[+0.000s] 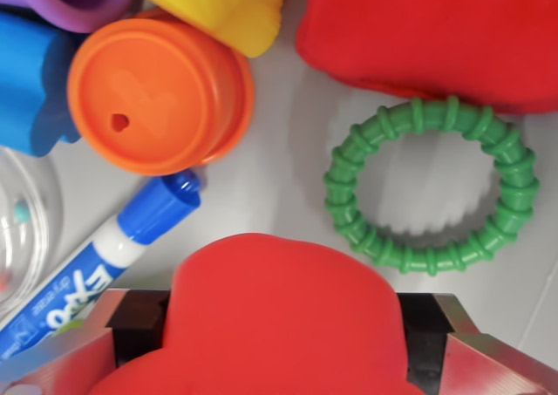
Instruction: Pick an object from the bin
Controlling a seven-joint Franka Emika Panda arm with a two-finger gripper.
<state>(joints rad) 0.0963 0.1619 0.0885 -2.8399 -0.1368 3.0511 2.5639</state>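
We read "EXPO" on the blue-capped white dry-erase marker (pixel 91 273), our tool (pixel 283 338) gripping a red soft heart-shaped block (pixel 279 312), bare pale bin floor (pixel 279 181) around the green ribbed plastic ring (pixel 431 187)

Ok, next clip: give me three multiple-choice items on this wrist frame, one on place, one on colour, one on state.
1. Where does the ribbed plastic ring lie?
A. the wrist view's right
B. under the cup
C. on the marker

2. What colour is the cap of the Expo dry-erase marker?
A. green
B. blue
C. black

3. What is between the pincer fingers?
A. nothing
B. the round orange plastic cup
C. a red heart-shaped soft object

Answers: 1 A, the ring sits on bare bin floor at right. 2 B, the cap is blue. 3 C, the red shape fills the gap between both metal fingers.
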